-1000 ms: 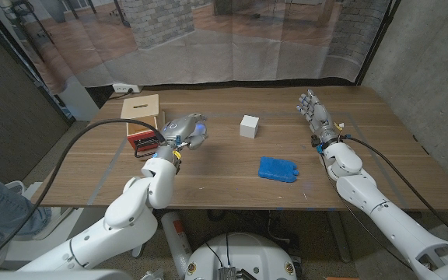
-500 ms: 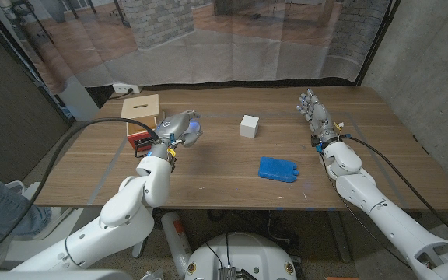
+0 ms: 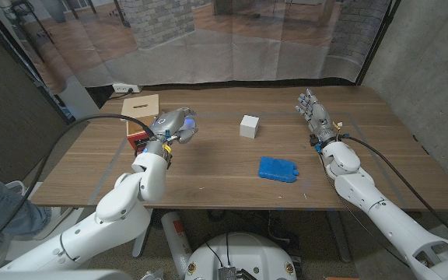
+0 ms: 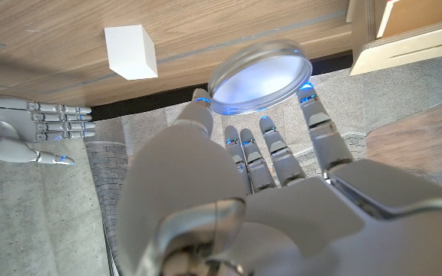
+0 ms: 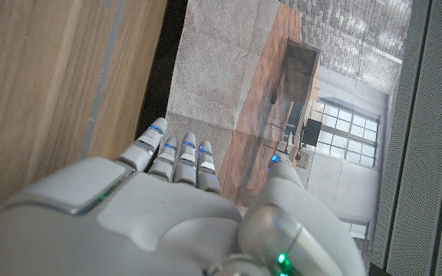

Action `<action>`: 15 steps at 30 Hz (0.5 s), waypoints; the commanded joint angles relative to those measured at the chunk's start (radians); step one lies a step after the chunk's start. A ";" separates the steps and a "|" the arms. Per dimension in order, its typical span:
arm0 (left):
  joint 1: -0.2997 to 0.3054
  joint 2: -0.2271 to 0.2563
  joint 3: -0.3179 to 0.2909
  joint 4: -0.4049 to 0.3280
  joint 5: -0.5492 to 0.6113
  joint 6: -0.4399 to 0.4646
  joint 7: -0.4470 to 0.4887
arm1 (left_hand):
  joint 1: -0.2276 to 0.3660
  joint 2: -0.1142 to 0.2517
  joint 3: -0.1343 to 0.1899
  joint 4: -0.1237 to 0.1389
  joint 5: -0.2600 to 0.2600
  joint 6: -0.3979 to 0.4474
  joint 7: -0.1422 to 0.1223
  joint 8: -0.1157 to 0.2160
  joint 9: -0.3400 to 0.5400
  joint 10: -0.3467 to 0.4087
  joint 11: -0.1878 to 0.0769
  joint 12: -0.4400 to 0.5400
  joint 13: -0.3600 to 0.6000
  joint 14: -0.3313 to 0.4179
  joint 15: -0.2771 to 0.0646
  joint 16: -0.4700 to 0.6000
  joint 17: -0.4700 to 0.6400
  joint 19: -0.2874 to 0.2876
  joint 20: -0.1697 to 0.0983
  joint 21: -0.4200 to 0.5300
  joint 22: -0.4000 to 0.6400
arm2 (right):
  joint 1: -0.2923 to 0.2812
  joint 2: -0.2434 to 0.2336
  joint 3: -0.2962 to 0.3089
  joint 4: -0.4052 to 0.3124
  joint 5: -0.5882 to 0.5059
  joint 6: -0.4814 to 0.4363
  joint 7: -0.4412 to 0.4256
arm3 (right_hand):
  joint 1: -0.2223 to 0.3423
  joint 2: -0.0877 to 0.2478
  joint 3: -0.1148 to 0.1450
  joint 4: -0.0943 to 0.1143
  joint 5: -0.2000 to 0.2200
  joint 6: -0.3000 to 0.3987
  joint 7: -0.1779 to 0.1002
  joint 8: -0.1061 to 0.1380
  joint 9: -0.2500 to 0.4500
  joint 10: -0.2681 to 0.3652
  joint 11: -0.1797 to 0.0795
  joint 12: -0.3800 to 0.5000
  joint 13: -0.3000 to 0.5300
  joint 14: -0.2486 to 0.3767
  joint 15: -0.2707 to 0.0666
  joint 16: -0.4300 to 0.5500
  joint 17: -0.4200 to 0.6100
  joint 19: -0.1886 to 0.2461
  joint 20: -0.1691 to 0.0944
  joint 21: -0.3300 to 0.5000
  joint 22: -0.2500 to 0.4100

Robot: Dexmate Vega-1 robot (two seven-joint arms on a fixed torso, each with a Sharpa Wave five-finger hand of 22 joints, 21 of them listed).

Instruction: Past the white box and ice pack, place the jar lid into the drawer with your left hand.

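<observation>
Robot's left hand (image 3: 174,124) pinches the jar lid (image 4: 260,75) at its fingertips, hovering beside the drawer (image 3: 140,137) at ten o'clock on the table (image 3: 232,187). Right hand (image 3: 314,111) stands open, holding nothing. Carrying step; next, probably lower the lid into the drawer.

The left robot hand (image 3: 172,124) with the jar lid (image 4: 260,75) is above the bench (image 3: 208,179) near its left edge, just beside the drawer (image 3: 141,138), with no object between them. The wooden box top (image 3: 141,106) covers the drawer's far part. The white box (image 3: 248,126) and ice pack (image 3: 278,169) lie toward the bench's middle, well apart from this hand. The right robot hand (image 3: 314,115) stands near the right edge, well away from the drawer.
</observation>
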 commanded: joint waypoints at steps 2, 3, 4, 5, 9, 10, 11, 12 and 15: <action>-0.016 0.019 -0.009 -0.003 -0.034 0.028 0.009 | 0.012 0.003 0.002 0.006 0.003 0.008 -0.004 0.002 0.003 0.008 0.005 0.000 0.003 0.011 -0.013 -0.001 0.003 0.008 -0.006 -0.002 0.004 | 0.013 0.007 -0.006 0.013 -0.002 -0.006 -0.001 | 0.010 -0.002 0.004 -0.005 -0.001 0.011 0.000 0.003 0.005 0.007 -0.002 0.005 0.006 0.009 0.004 0.003 0.004 0.003 0.004 0.001 0.002; -0.016 0.021 -0.009 -0.005 -0.035 0.031 0.010 | 0.012 0.003 0.002 0.006 0.003 0.008 -0.004 0.002 0.003 0.009 0.004 0.000 0.003 0.012 -0.014 -0.001 0.003 0.008 -0.006 -0.002 0.004 | 0.014 0.007 -0.006 0.015 -0.003 -0.007 -0.001 | 0.010 -0.002 0.004 -0.005 -0.001 0.010 0.000 0.002 0.005 0.008 -0.002 0.005 0.006 0.009 0.003 0.003 0.004 0.003 0.004 0.001 0.002; -0.017 0.023 -0.008 -0.006 -0.034 0.035 0.011 | 0.012 0.003 0.002 0.006 0.003 0.009 -0.004 0.002 0.003 0.008 0.005 0.000 0.003 0.012 -0.014 -0.001 0.003 0.008 -0.005 -0.002 0.004 | 0.016 0.008 -0.007 0.017 -0.002 -0.007 -0.001 | 0.010 -0.002 0.004 -0.005 -0.001 0.010 0.000 0.002 0.005 0.008 -0.002 0.005 0.006 0.009 0.002 0.003 0.004 0.004 0.005 0.001 0.002; -0.017 0.024 -0.009 -0.007 -0.036 0.037 0.012 | 0.012 0.003 0.002 0.006 0.003 0.009 -0.005 0.002 0.003 0.009 0.005 0.000 0.003 0.012 -0.015 -0.001 0.003 0.008 -0.006 -0.002 0.004 | 0.018 0.009 -0.008 0.020 -0.002 -0.007 0.001 | 0.010 -0.002 0.004 -0.005 -0.001 0.011 0.000 0.002 0.005 0.008 -0.002 0.005 0.006 0.009 0.002 0.003 0.004 0.004 0.005 0.001 0.002; -0.017 0.029 -0.010 -0.010 -0.041 0.046 0.017 | 0.013 0.003 0.003 0.006 0.003 0.009 -0.005 0.002 0.003 0.010 0.002 0.000 0.003 0.013 -0.013 -0.001 0.004 0.008 -0.006 -0.003 0.004 | 0.023 0.013 -0.009 0.027 -0.003 -0.007 0.001 | 0.010 -0.002 0.003 -0.005 -0.001 0.011 0.000 0.002 0.005 0.008 -0.001 0.005 0.006 0.008 0.003 0.002 0.004 0.002 0.006 0.000 0.002; -0.018 0.030 -0.011 -0.010 -0.043 0.048 0.020 | 0.013 0.003 0.003 0.006 0.003 0.009 -0.006 0.001 0.003 0.010 0.003 0.000 0.003 0.013 -0.015 -0.001 0.004 0.008 -0.006 -0.003 0.004 | 0.024 0.013 -0.010 0.028 -0.004 -0.007 0.001 | 0.010 -0.002 0.003 -0.005 -0.001 0.011 0.000 0.002 0.005 0.008 0.000 0.005 0.006 0.009 0.003 0.002 0.004 0.002 0.006 0.000 0.002; -0.018 0.031 -0.013 -0.010 -0.045 0.049 0.022 | 0.013 0.003 0.003 0.005 0.003 0.009 -0.005 0.001 0.002 0.010 0.001 0.000 0.003 0.013 -0.017 -0.001 0.004 0.008 -0.006 -0.004 0.004 | 0.026 0.014 -0.011 0.030 -0.005 -0.007 0.001 | 0.010 -0.002 0.003 -0.005 -0.001 0.010 0.000 0.002 0.005 0.008 -0.001 0.004 0.006 0.008 0.004 0.002 0.004 0.002 0.006 0.000 0.002; -0.018 0.032 -0.016 -0.010 -0.049 0.050 0.023 | 0.013 0.003 0.003 0.005 0.003 0.008 -0.006 0.001 0.002 0.010 0.003 0.000 0.003 0.013 -0.016 -0.001 0.004 0.008 -0.006 -0.004 0.004 | 0.028 0.014 -0.012 0.031 -0.004 -0.008 0.003 | 0.010 -0.002 0.003 -0.005 -0.001 0.010 0.000 0.002 0.005 0.008 -0.001 0.004 0.006 0.009 0.003 0.002 0.004 0.002 0.006 0.000 0.002; -0.018 0.035 -0.023 -0.012 -0.056 0.055 0.031 | 0.013 0.002 0.002 0.005 0.003 0.010 -0.004 0.001 0.002 0.010 0.001 -0.001 0.003 0.014 -0.015 -0.001 0.004 0.008 -0.007 -0.004 0.004 | 0.033 0.015 -0.013 0.034 -0.006 -0.008 0.004 | 0.010 -0.002 0.003 -0.005 -0.001 0.011 0.000 0.002 0.005 0.008 -0.001 0.004 0.006 0.006 0.002 0.001 0.004 0.001 0.006 -0.001 0.002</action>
